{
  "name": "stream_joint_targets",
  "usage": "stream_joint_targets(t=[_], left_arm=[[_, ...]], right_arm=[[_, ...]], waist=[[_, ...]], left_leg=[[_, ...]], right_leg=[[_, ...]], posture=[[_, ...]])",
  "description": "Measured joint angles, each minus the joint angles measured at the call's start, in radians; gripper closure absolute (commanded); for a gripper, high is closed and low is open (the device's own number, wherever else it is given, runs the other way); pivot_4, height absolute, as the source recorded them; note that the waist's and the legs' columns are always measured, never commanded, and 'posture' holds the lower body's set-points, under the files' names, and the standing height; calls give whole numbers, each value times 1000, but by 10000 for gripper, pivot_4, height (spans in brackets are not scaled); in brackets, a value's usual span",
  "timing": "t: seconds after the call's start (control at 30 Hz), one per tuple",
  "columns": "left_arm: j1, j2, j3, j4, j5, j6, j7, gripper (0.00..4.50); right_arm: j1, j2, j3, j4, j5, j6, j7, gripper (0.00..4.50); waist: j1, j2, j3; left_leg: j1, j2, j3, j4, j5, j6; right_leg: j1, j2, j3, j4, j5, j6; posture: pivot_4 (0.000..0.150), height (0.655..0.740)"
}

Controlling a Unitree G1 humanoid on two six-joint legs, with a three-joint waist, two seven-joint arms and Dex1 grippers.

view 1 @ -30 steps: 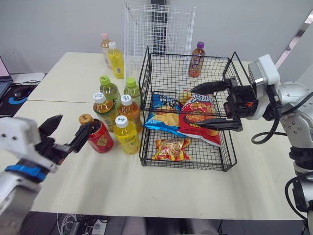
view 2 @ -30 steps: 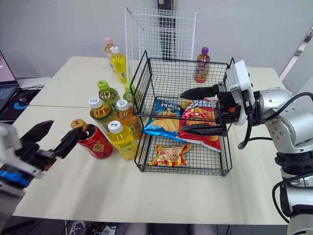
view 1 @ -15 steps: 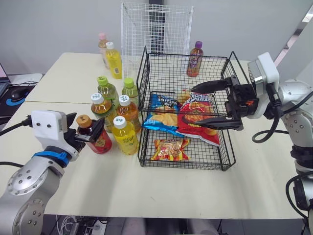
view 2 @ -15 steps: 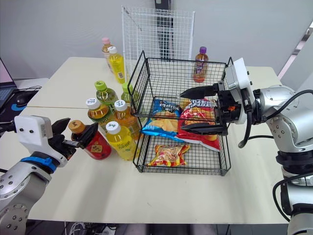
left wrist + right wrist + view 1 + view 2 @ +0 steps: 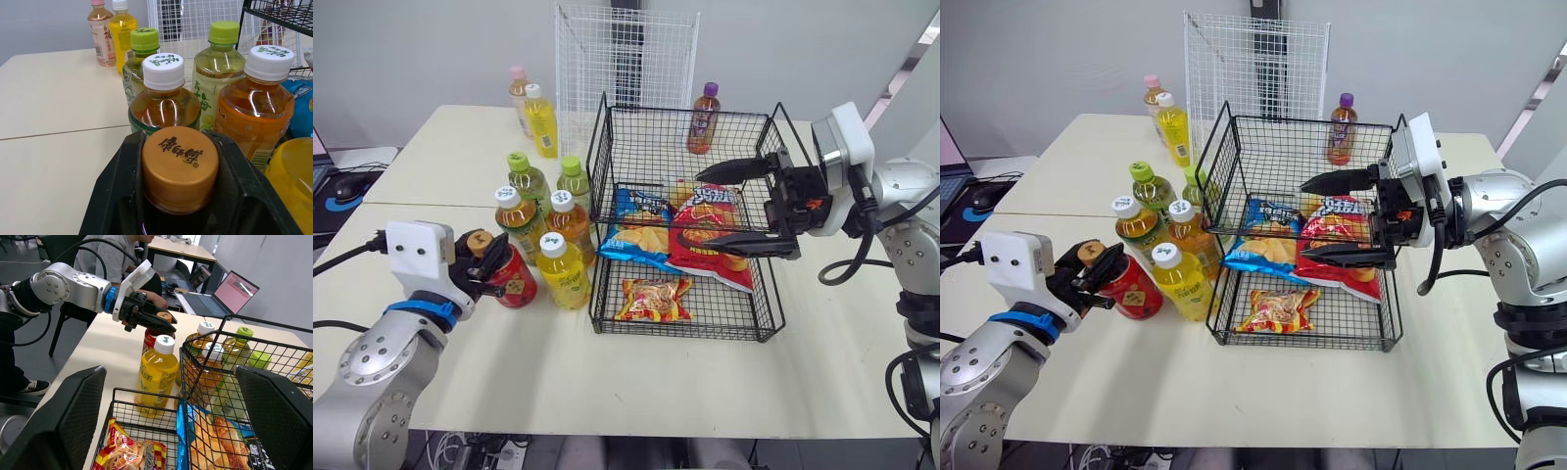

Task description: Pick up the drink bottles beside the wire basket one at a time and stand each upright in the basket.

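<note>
A red-labelled bottle (image 5: 514, 281) with a brown cap (image 5: 179, 166) stands at the front of the cluster beside the black wire basket (image 5: 685, 112). My left gripper (image 5: 487, 260) is shut on its neck, with a black finger (image 5: 115, 196) tight against each side of the cap. Close by stand a yellow bottle (image 5: 566, 274), two amber tea bottles (image 5: 521, 221) (image 5: 571, 221) and two green-capped bottles (image 5: 529, 177). My right gripper (image 5: 700, 208) hangs open over the basket with nothing between its fingers.
Snack bags lie in the basket: blue (image 5: 641, 231), red (image 5: 717, 235) and a small one (image 5: 656, 299). A purple-capped bottle (image 5: 703, 119) stands at the basket's far side. A white wire panel (image 5: 626, 59) and two more bottles (image 5: 543, 122) stand behind. A seated person (image 5: 112, 254) is beyond the table.
My left gripper came in from the left with wide jaws and has shut on the red-labelled bottle's neck. The right gripper has stayed in place.
</note>
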Motion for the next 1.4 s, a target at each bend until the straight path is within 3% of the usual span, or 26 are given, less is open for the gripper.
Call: stream_joint_targets(t=[0.13, 0.33, 0.47, 0.6, 0.67, 0.73, 0.8, 0.93, 1.17, 1.4], left_arm=[[31, 67, 89, 2, -97, 16, -109, 31453], [-70, 353, 300, 91, -404, 158, -226, 31454], [-202, 556, 366, 238, -583, 259, -271, 31454], [-489, 735, 243, 452, -706, 276, -300, 31454], [-782, 760, 52, 571, -718, 267, -329, 31454], [-1076, 707, -133, 662, -677, 269, -377, 31454], [-1323, 588, -290, 769, -585, 275, -433, 31454], [-1664, 332, -519, 1031, -343, 205, -590, 31454], [-1792, -43, -651, 1444, 4, -117, -802, 31454], [-1813, -323, -630, 1797, 209, -424, -784, 31454]], right_arm=[[0, -5, -25, -5, 1, 2, -6, 0], [5, -28, -83, -32, 31, 64, -60, 0], [33, -69, -158, -70, 80, 124, -112, 0], [99, -103, -209, -133, 109, 161, -155, 0], [146, -124, -255, -175, 130, 183, -188, 0], [179, -139, -292, -208, 150, 202, -227, 0], [206, -149, -336, -244, 169, 221, -268, 0], [264, -168, -411, -334, 233, 266, -364, 0], [355, -205, -543, -415, 305, 314, -518, 0], [473, -187, -596, -532, 278, 312, -702, 0]], waist=[[0, -1, 1], [3, -4, 4], [3, -5, 6], [5, -7, 8], [9, -5, 9], [13, -5, 9], [23, -5, 9], [31, -5, 9], [16, -3, 9], [0, -3, 9]], left_leg=[[-1, 1, -1, 0, 0, 0], [-1, 1, -2, 0, 0, 0], [-1, 1, -1, -1, 0, 0], [-2, 0, -1, -2, 0, 0], [-2, -1, 0, -2, 0, 0], [-3, -2, -1, -2, 0, 0], [-3, -1, -2, 0, 0, 0], [-6, -2, -1, 0, 0, 0], [-19, -1, -3, 1, 0, -1], [-22, -2, -1, 0, 0, 0]], right_leg=[[-1, 0, -1, 0, 0, 0], [-1, -1, -2, 0, -1, -1], [-2, -2, -2, -1, -1, 0], [-3, -1, -4, -2, -3, 1], [-2, -1, -3, -1, -3, 2], [-2, 0, -3, -1, -3, 2], [-2, 1, -4, -1, -3, 2], [-4, 2, -3, -2, -3, 2], [-16, 3, -3, 0, -1, -1], [-19, 2, -1, -1, -1, 0]], posture=[[1500, 7360], [1500, 7360], [1500, 7360], [1500, 7360], [1500, 7360], [1500, 7360], [1500, 7360], [1500, 7360], [1500, 7360], [1500, 7360]])
